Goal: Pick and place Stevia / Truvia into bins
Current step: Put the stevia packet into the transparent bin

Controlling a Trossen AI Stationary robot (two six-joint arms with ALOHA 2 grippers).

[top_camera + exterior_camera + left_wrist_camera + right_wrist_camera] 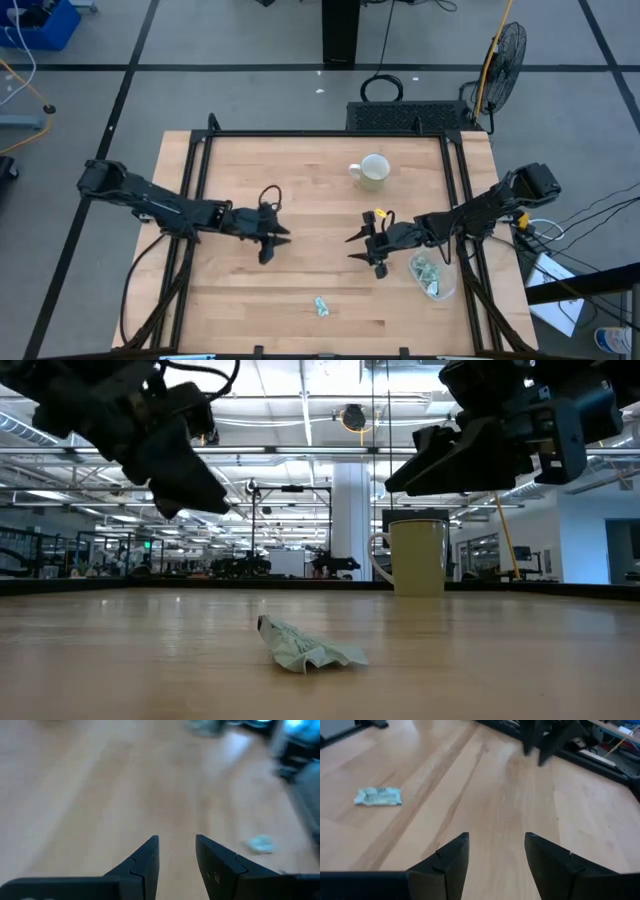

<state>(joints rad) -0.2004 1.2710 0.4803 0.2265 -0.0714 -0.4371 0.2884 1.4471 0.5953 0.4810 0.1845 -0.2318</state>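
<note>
Nearing done: tub (432, 275) near the table's (300, 210) right edge holds several sachets; one crumpled sachet (321, 306) remains at the front edge. Left gripper (277, 238) and right gripper (358, 245) hover mid-table, both open, empty.

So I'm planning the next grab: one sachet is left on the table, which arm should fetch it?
Left, probably. The sachet lies about midway between both open end effectors, but the left end effector is already on the move, while the right hangs nearly still.
</note>
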